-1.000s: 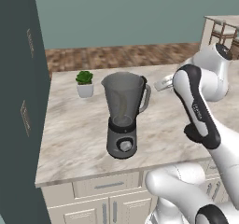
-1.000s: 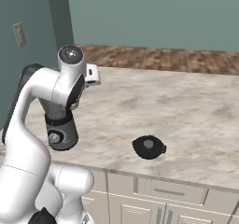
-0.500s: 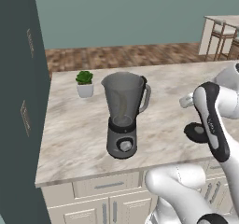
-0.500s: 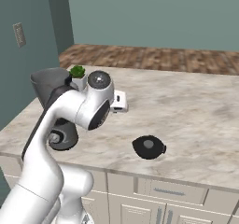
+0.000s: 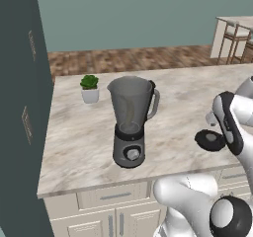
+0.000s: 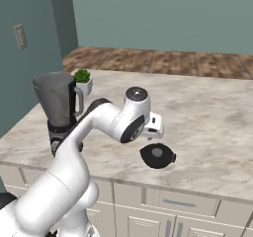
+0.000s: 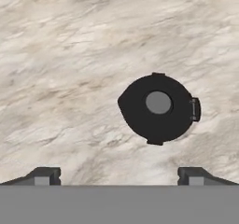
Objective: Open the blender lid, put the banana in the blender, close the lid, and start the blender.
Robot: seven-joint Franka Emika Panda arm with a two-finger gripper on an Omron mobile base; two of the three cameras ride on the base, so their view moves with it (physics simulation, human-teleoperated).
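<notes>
The tall blender (image 5: 130, 122) with its translucent grey tapered jar, side handle and dark grey base with a round silver dial stands open-topped on the pale marbled stone counter (image 5: 89, 137), and everything else is easiest placed from it. Just behind it, toward the back edge of the counter and on the side away from its handle, sits a small white pot with a green plant (image 5: 90, 89). On the handle side, well apart from the blender and nearer the front edge of the counter, the round dark grey-black lid (image 6: 157, 155) with a lighter grey knob at its centre lies flat on the stone, knob facing up, with nothing touching it. The white arm's two-finger gripper (image 7: 119, 175) hangs above that lid, looking straight down on it; its two dark finger tips are spread wide apart with nothing between them, and the lid (image 7: 158, 107) lies on the bare counter below. From the left base view the lid (image 5: 210, 140) shows just beside the arm's white forearm. I cannot spot the banana anywhere on the counter.
</notes>
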